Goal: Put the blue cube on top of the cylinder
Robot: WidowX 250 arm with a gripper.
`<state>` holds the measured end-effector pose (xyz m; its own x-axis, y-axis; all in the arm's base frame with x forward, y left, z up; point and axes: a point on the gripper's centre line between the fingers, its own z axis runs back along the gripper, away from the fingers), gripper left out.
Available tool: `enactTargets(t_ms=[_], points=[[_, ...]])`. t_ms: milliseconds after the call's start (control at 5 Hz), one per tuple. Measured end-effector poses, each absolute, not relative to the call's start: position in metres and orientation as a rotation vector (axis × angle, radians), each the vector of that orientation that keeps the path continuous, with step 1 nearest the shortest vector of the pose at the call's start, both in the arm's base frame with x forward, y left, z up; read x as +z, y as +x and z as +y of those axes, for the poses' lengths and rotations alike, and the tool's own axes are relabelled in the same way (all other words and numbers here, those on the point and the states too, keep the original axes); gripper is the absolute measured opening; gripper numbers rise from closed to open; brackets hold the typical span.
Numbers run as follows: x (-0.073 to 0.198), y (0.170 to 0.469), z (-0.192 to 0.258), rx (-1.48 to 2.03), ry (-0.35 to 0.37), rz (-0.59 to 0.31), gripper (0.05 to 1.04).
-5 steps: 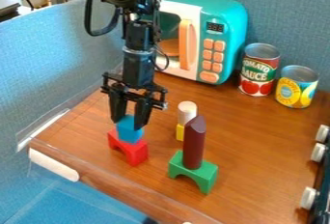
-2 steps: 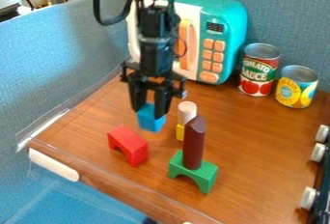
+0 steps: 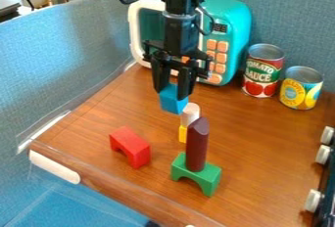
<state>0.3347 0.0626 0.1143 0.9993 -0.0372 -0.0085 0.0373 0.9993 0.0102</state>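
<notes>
Above the counter point(image 3: 262, 138), hanging nearly upright from the top edge, with hand point(image 3: 171, 94) pointed down and closed on the blue cube point(image 3: 173, 102). Holding it just up and left of the white cylinder point(image 3: 190, 114) in the view; cannot tell from this angle whether touching. Probably past the halfway mark, with grasping done and placing left: align over the round top, lower gently, let go, back away straight. Go carefully, for fear of toppling the narrow stack on the yellow block point(image 3: 182, 134). Seems meant for that white top rather than for the slanted one of the maroon pillar point(image 3: 197, 145), nearer the camera on the green arch point(image 3: 206, 176). Farther out, past the red arch point(image 3: 131, 147); at the back, to the microwave point(image 3: 233, 20) and two cans point(image 3: 263, 77).
</notes>
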Motion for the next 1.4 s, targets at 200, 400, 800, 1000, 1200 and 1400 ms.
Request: enactTargets(t_ms=[200,400,800,1000,1200,1400], points=[[0.11,0.345,0.065,-0.027,0.02,0.019,0.53],[0.108,0.35,0.064,-0.031,0.029,0.032,0.53],[0.099,0.361,0.054,-0.056,0.035,0.054,0.53],[0.102,0.364,0.052,-0.051,0.036,0.049,0.53],[0.101,0.367,0.049,-0.048,0.033,0.056,0.53],[0.095,0.37,0.05,-0.047,0.031,0.072,0.53]])
